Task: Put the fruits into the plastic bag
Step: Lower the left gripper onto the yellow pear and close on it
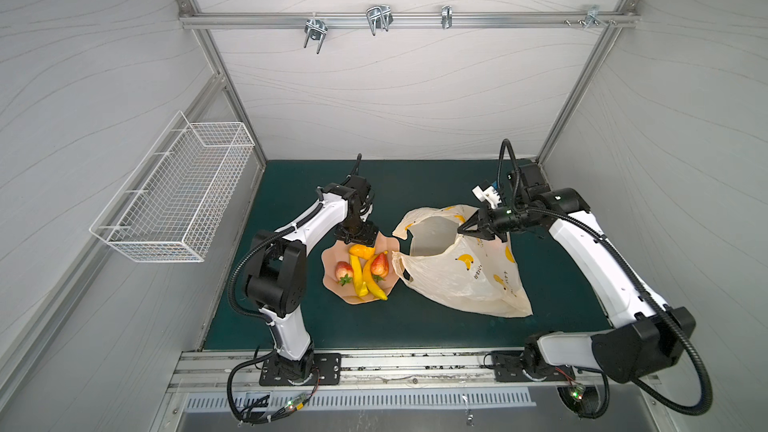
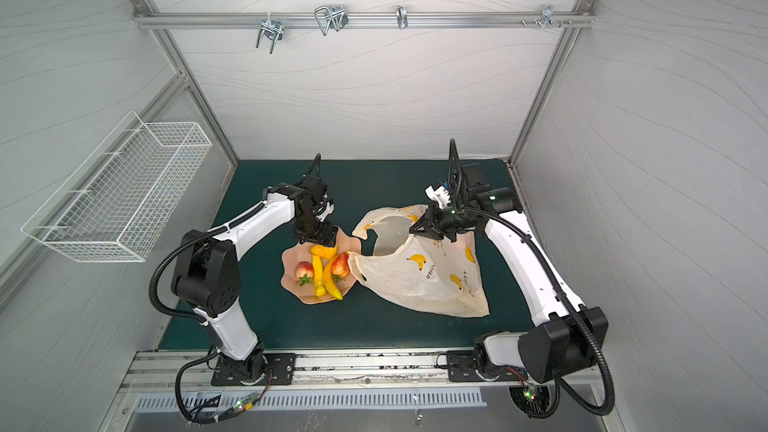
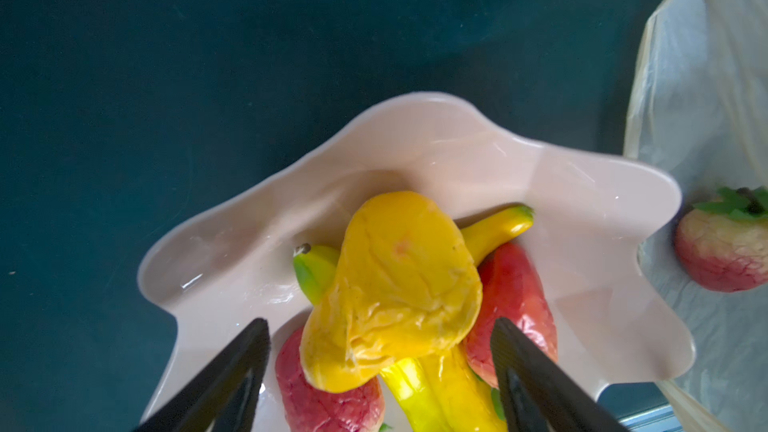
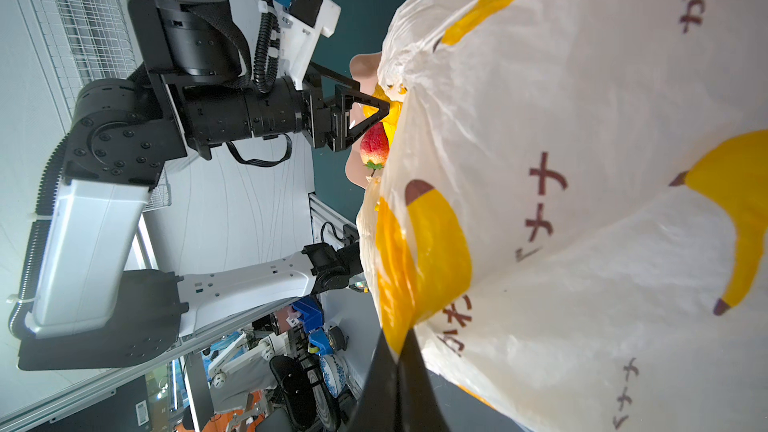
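Two spread jaws of our left gripper [image 3: 379, 326] straddle the orange fruit [image 3: 399, 276] on the pink plate [image 3: 436, 151] at the middle of the table [image 1: 332, 326]; we should descend squarely and squeeze gently while our right gripper [image 1: 460, 229] pinches the plastic bag [image 1: 457, 280] open.

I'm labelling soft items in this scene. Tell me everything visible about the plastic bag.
The plastic bag is thin, cream, translucent and crinkled, printed with yellow bananas and dark lettering, with two loop handles. It lies slumped on the green mat, mouth toward the pink plate, one handle loop meeting the plate's rim. The right claw is shut on its upper edge, holding the mouth open. A strawberry rests on its plastic.
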Controlling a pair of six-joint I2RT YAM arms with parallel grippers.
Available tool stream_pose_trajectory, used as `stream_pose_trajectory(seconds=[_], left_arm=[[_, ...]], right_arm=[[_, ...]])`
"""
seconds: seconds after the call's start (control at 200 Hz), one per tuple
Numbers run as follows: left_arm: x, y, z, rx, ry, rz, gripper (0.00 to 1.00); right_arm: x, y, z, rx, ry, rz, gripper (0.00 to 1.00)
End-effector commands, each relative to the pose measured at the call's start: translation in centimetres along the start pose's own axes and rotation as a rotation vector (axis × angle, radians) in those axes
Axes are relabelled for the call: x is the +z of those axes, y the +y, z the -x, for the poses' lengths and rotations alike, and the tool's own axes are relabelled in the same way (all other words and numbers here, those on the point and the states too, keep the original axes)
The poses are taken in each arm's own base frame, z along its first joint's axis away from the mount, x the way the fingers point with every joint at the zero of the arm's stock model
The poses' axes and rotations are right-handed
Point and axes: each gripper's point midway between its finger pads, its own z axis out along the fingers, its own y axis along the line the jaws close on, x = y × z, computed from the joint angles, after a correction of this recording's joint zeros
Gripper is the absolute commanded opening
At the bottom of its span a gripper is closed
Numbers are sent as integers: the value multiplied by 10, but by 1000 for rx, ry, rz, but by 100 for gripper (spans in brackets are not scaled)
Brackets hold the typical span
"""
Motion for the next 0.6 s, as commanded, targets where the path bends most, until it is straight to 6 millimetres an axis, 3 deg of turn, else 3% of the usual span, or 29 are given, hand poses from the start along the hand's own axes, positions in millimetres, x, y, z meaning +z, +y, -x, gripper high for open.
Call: stream_pose_trajectory(seconds=[0.0,0.365,0.595], left_arm=[[-2,-6,16,-19,-30,-40,86],[17,-4,17,-34,26,-33,86],[26,-2,16,-45,52,-21,81]], right_arm=[[-3,5,1,-5,7,12,0],[-2,6,6,-9,11,16,1],[-1,6,7,-8,15,16,1]])
